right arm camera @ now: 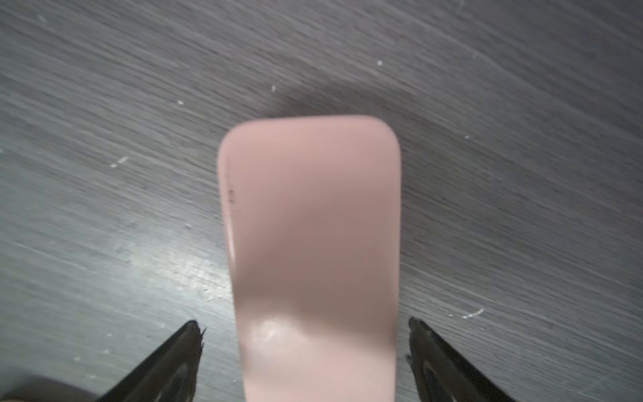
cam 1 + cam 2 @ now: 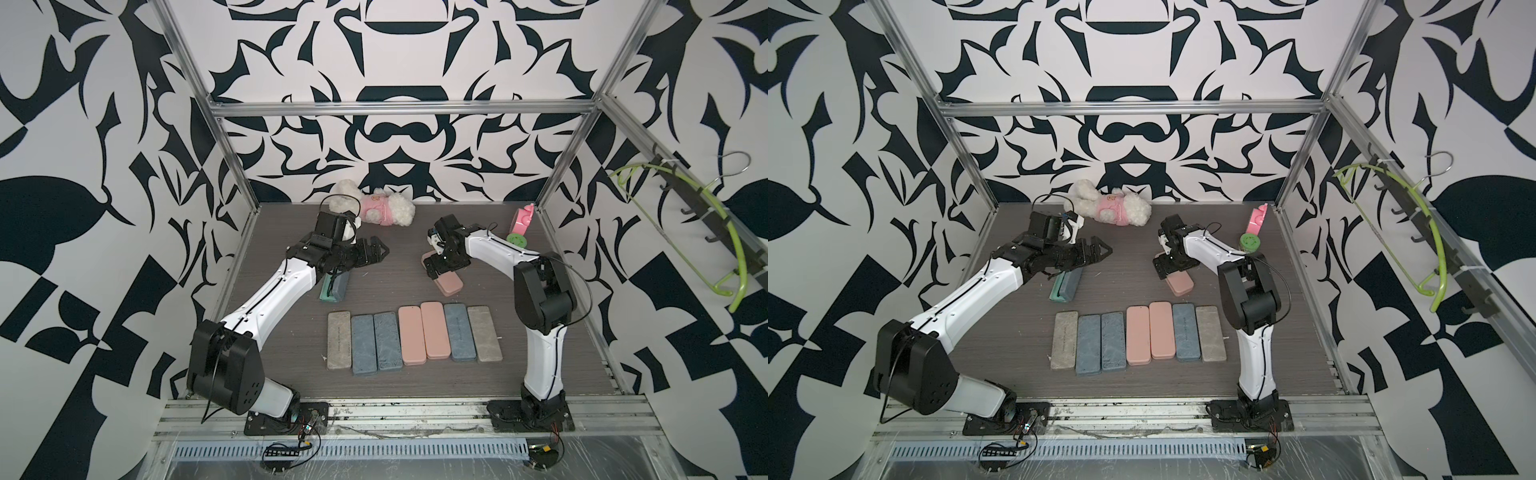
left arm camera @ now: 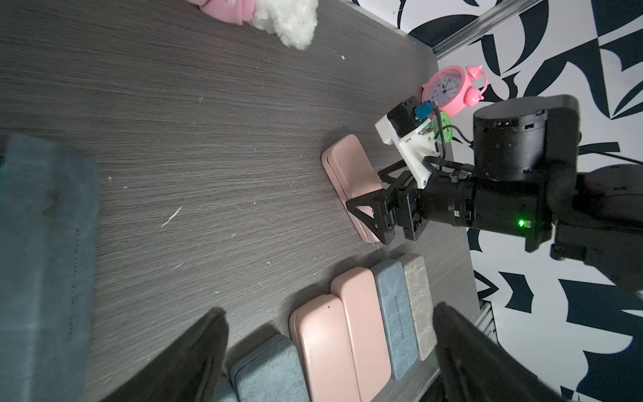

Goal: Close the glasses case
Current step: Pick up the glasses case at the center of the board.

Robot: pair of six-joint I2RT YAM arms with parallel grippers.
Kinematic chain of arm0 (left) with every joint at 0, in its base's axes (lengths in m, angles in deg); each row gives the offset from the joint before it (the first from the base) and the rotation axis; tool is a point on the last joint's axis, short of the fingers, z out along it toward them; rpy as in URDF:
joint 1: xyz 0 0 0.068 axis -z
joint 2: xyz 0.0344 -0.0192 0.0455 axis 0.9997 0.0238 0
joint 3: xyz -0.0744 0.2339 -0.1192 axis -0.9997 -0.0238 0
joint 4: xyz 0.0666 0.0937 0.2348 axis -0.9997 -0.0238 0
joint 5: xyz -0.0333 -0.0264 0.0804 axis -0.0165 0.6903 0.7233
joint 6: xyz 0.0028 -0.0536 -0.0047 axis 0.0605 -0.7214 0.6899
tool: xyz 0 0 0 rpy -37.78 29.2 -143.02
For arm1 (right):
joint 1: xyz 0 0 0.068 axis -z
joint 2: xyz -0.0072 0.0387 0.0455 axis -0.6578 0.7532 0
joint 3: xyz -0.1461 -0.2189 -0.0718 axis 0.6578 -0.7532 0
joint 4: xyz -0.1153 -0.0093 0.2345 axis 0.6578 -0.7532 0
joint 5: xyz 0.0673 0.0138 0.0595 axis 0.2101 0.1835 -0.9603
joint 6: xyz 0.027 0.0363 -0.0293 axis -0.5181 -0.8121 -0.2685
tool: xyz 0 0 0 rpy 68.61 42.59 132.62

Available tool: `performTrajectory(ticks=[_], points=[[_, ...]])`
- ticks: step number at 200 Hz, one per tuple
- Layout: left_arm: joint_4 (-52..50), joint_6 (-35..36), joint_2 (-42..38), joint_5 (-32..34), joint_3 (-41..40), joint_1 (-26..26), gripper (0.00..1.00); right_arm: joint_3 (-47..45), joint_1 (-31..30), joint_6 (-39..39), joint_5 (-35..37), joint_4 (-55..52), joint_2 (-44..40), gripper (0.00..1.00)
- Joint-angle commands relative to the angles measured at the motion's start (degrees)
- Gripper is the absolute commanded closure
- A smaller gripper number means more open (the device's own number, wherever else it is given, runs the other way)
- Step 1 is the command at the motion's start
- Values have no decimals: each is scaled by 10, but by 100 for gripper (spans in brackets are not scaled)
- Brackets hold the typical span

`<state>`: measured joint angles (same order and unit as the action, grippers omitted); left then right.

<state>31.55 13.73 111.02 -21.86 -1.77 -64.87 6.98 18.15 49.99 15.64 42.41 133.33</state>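
The pink glasses case (image 2: 449,284) lies flat on the worktop (image 2: 395,270), right of centre and at mid depth, angled, with its lid down and only a thin seam along its long edge. The right end effector (image 1: 304,323) hangs over its far end, spread. In the right wrist view its fingers (image 1: 174,365) stand on either side of the case with a gap on each side, touching nothing.

The left end effector (image 2: 380,251) is raised left of centre, also spread and empty, pointing right across a bare stretch of worktop that separates the two arms. A blue case (image 2: 336,286) lies below its wrist; I cannot tell whether that one is fully shut.

Nearer, a row of seven cases (image 2: 415,338) lies side by side, long edges touching, apart from both loose cases. A plush toy (image 2: 382,208) sits against the far edge and a pink alarm clock (image 2: 521,220) in the far right corner.
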Motion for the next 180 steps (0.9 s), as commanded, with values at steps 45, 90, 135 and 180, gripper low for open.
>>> performTrajectory(ticks=[45, 90, 135, 180], points=[[15, -5, 4, -16, -7, -3, 3, 21, -3, 9, 23, -8, 19, 8], [15, -5, 5, -20, -7, -5, 3, 16, -3, 3, 23, 2, 26, 17], [15, -6, 7, -26, -5, -8, 4, -9, -3, -10, 28, 21, 1, 32], [15, -8, 9, -32, -5, -8, 4, -44, 7, -38, 70, 22, -51, 36]])
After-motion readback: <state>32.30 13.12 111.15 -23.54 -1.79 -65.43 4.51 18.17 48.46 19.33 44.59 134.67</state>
